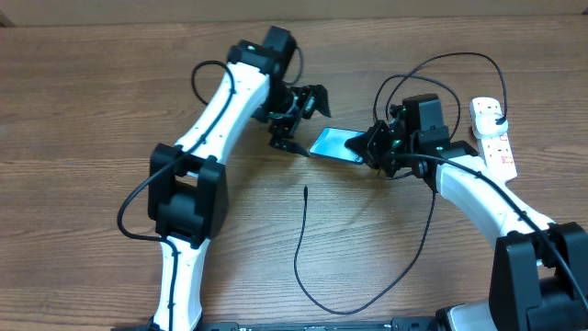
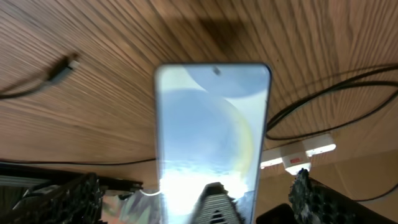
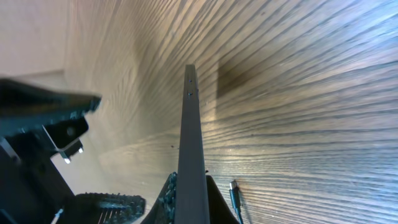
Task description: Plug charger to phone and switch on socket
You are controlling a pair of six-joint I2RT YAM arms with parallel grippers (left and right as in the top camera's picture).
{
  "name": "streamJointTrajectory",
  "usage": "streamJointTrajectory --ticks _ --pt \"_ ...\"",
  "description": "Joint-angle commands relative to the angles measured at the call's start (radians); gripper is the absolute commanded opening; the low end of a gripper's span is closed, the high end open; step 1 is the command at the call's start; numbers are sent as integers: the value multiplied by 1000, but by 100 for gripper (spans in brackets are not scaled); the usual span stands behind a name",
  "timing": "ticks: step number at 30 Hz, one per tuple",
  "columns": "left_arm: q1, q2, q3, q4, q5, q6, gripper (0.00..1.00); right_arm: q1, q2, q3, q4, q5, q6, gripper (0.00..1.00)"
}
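My right hand grips the phone, left hand open beside it; the charger lies unplugged mid-table, and the socket sits untouched near the right edge.

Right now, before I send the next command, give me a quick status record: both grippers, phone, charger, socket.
left gripper: open, holding nothing, close to one end of the phone
right gripper: shut on the phone
phone: screen lit, clamped at its other end by the right gripper, no cable plugged in
charger: connector tip lies loose on the table, apart from the phone
socket: on the table beyond the right arm; switch state too small to tell
task steps: plugging in not yet done
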Motion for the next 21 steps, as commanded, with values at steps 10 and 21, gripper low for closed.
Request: streamJointTrajectory --ticks 10,21 --pt "55 -10 23 -27 35 107 99 -48 -2 16 69 -198 700 4" --pt "54 -10 23 13 34 92 60 -48 -2 16 246 -285 724 4"
